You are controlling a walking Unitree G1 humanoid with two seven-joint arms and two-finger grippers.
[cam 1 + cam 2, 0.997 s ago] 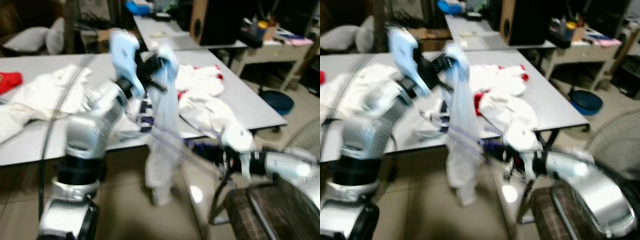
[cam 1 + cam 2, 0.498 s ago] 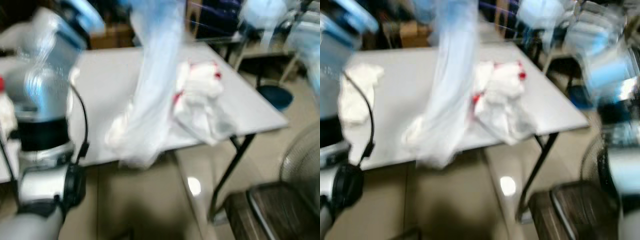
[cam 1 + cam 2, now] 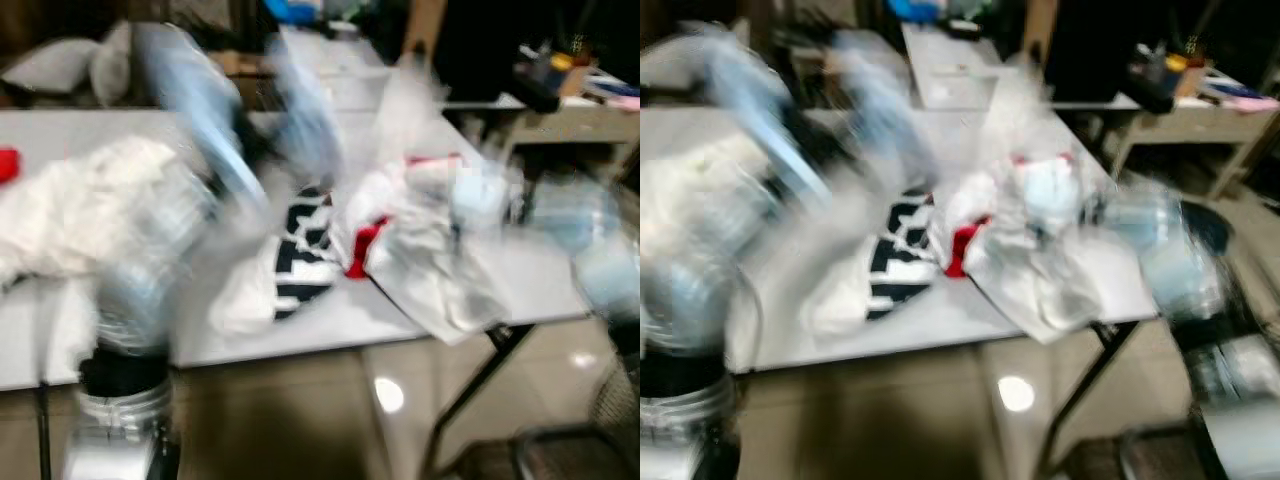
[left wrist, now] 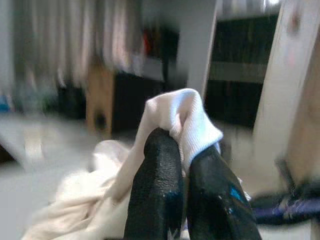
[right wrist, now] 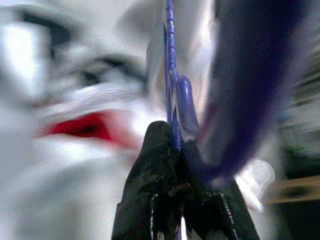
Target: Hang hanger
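Both head views are heavily motion-blurred. A grey tabletop [image 3: 330, 320] runs across the scene, carrying a heap of white clothing [image 3: 440, 260] with red patches near its right end, a black-and-white patterned garment [image 3: 300, 250] beside it, and more white clothing [image 3: 80, 210] toward the left.

Left arm [image 3: 150, 260]: raised over the tabletop on the left of the head views; detail is lost to blur. In the left wrist view, the left tool [image 4: 184, 150] has its two black fingers [image 4: 157, 185] pressed together on a fold of white fabric [image 4: 187, 117]. The fabric bulges out past the fingertips and trails down beside the fingers.

Right arm [image 3: 590, 240]: seen as a pale smear over the right end of the tabletop. In the right wrist view, the right tool [image 5: 177, 150] is closed on the purple hanger [image 5: 175, 95]. The thin purple rod of the hanger runs between the fingertips and extends away from them; a broader purple part curves off to one side. Behind the hanger lies white clothing with a red patch [image 5: 82, 125].

The hanger is therefore held in the right tool, above the clothing heap. Its exact position in the head views cannot be told because of the blur.

A second tabletop [image 3: 330, 70] stands further back, and a low bench [image 3: 570, 120] with small items stands at the far right.
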